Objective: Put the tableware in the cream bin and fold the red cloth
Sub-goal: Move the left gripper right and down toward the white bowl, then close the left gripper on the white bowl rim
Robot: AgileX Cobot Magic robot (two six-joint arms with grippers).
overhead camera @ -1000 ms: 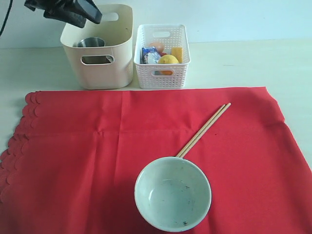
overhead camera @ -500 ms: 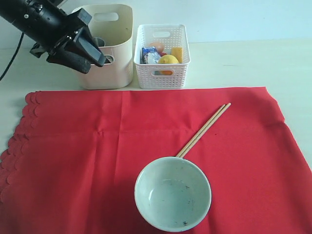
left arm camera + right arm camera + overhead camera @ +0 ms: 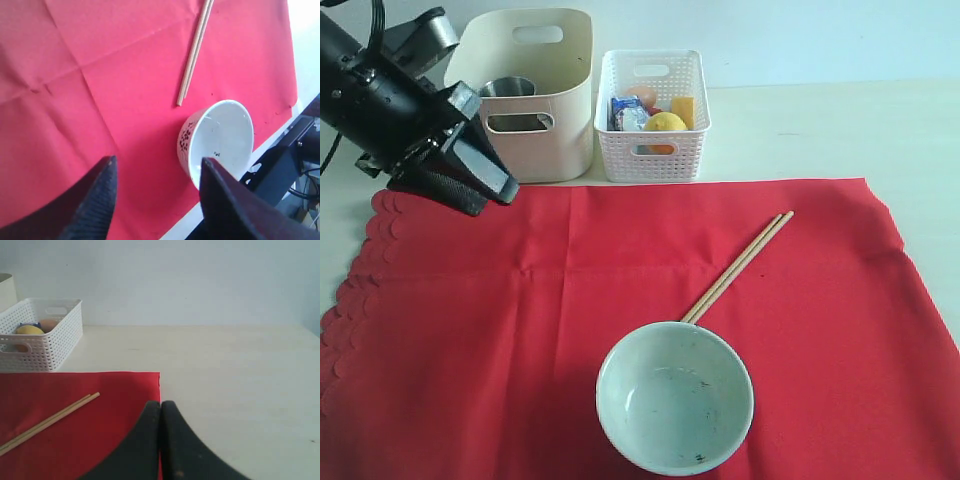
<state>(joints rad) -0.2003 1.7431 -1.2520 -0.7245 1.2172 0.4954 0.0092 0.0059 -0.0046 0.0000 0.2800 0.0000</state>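
Note:
The red cloth [image 3: 570, 280] lies spread flat, scalloped edge at the left. On it are the pale green bowl [image 3: 674, 397], upright and empty, and the wooden chopsticks [image 3: 738, 265], which run diagonally from its rim. The cream bin [image 3: 535, 95] stands behind the cloth with the steel cup [image 3: 507, 88] inside. My left gripper [image 3: 495, 200] hangs open and empty above the cloth's far left corner. In the left wrist view the left gripper [image 3: 157, 162] looks down at the bowl [image 3: 220, 137] and chopsticks [image 3: 194, 50]. My right gripper [image 3: 161, 404] is shut and empty, raised by the cloth's [image 3: 60, 440] right edge.
A white perforated basket [image 3: 652, 115] with a lemon and other food stands right of the cream bin. Bare pale table [image 3: 820, 130] stretches behind and to the right of the cloth. The bowl sits close to the table's front edge.
My left arm has swung from above the cream bin down and forward to the cloth's far left corner, still open. The bowl, chopsticks and cloth have not moved.

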